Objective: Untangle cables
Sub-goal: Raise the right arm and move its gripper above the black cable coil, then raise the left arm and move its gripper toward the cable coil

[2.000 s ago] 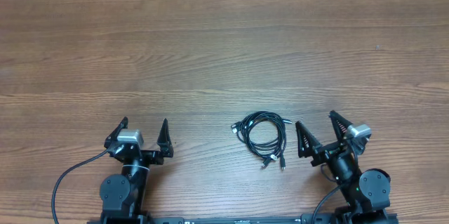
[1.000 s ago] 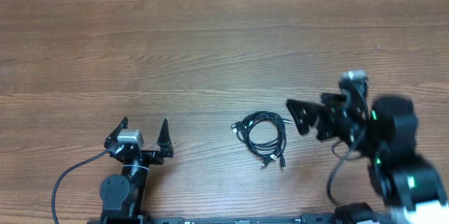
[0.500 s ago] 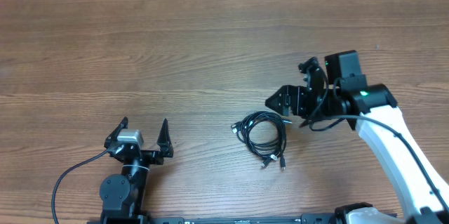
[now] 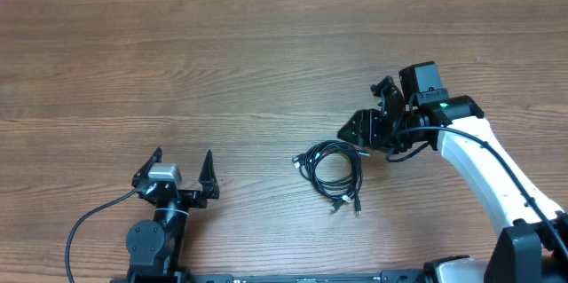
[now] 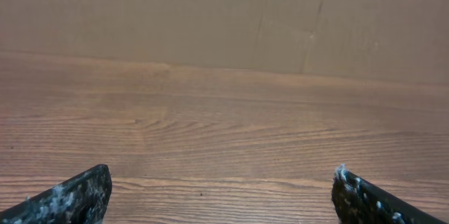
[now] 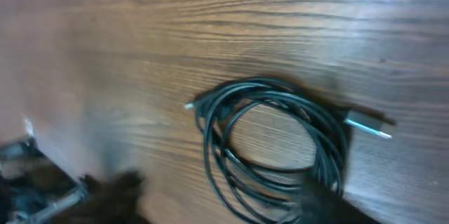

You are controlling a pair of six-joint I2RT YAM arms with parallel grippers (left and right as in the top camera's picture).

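Black right hand [image 4: 364, 113]: spread apart with nothing pinched, hanging over the counter [image 4: 266, 52] just beside the upper right edge of the cables [image 6: 210, 150]; its own view is blurred, so the width of the gap is hard to read.
Cables: lying flat on the counter, centre-right, wound together in one loose round coil of several turns, with loose ends trailing toward the near edge.
Progress: nothing looks done yet; the coil is whole and neither hand touches it, so every strand is left to pull free and lay apart.
Cable material: thin, glossy black cord, limp-looking and likely to drag neighbouring loops along when tugged.
Plug [image 6: 368, 127]: small and straight, with a pale metal tip poking out at the coil's side.
Counter surface: brown wood grain, smooth and matt, with long streaks running across.
Left hand [image 4: 183, 154]: spread wide and holding nothing, low near its base and well apart from the cables; its dark tips look speckled.
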